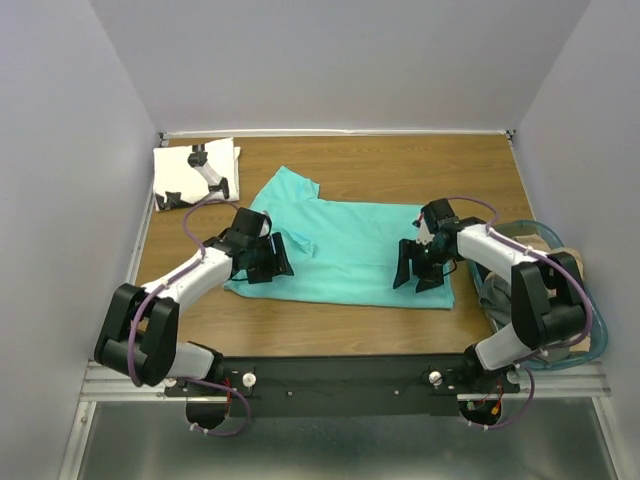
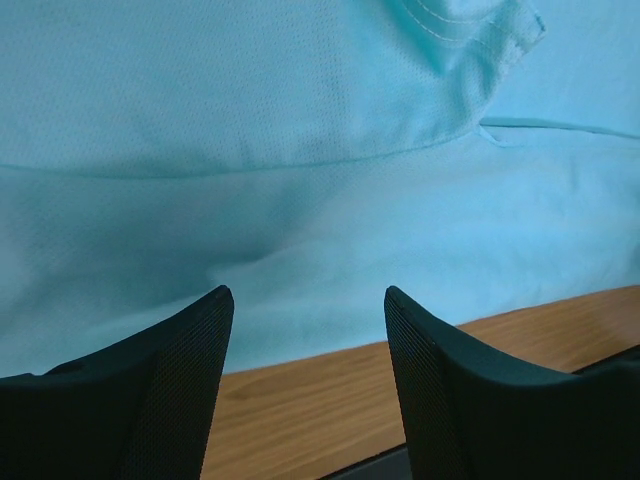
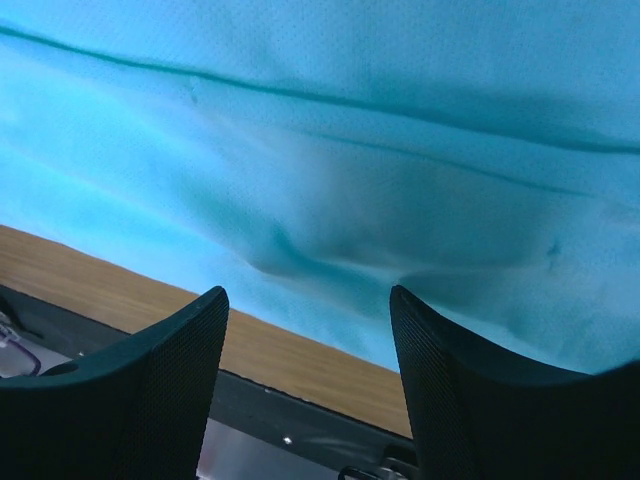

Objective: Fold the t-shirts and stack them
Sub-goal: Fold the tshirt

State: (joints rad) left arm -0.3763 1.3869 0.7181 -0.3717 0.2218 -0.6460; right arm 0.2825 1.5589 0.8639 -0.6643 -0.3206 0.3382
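The turquoise t-shirt (image 1: pixel 345 250) lies partly folded in the middle of the wooden table (image 1: pixel 400 165), a sleeve sticking out at its far left. The white t-shirt with black marks (image 1: pixel 195 172) lies folded at the far left corner. My left gripper (image 1: pixel 268 257) is open and empty over the turquoise shirt's left part; its cloth (image 2: pixel 300 180) fills the left wrist view. My right gripper (image 1: pixel 422 268) is open and empty over the shirt's right end; its cloth fills the right wrist view (image 3: pixel 380 150).
A heap of grey and tan cloth in a blue basket (image 1: pixel 540 270) lies at the table's right edge beside my right arm. White walls close the table in at the back and sides. A black rail (image 1: pixel 340 375) runs along the near edge.
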